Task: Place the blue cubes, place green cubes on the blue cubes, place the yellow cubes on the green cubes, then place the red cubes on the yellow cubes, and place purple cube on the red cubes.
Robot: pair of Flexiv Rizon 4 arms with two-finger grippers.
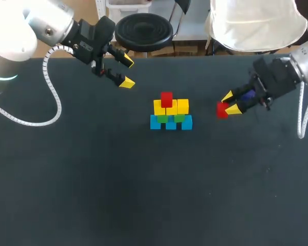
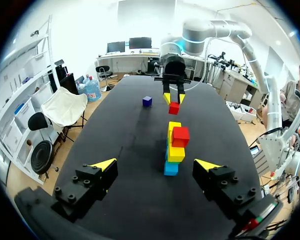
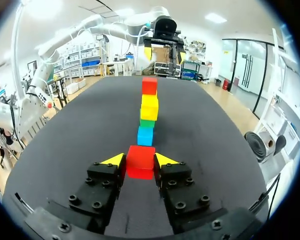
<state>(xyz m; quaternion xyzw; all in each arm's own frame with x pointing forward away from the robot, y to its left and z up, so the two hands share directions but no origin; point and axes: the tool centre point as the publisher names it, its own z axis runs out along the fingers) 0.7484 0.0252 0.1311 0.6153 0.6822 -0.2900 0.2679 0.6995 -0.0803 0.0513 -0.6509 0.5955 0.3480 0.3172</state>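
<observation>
Holding a red cube (image 3: 140,161) in the right gripper (image 1: 230,103), fingers clamped on two opposite side faces. Lifted clear of the table (image 1: 92,179); well right of the stack (image 1: 170,113).

Left gripper (image 1: 127,72) back-left of the stack, fingers wide apart, nothing between them.

Handling, best guess: light, rigid, smooth-faced, not fragile, likely to twist out under a skewed pinch. Best pinched flat on parallel faces, underside free for setting down.

No long axis, equal sides. Faces square to the fingers, roughly lined up with the stack row.

Stack bottom up: blue cubes (image 1: 170,124), green cubes (image 1: 163,118), yellow cubes (image 1: 183,106), top red cube (image 1: 167,99) just left of centre.

Purple cube (image 2: 147,101) alone on the table near the right gripper, untouched.
</observation>
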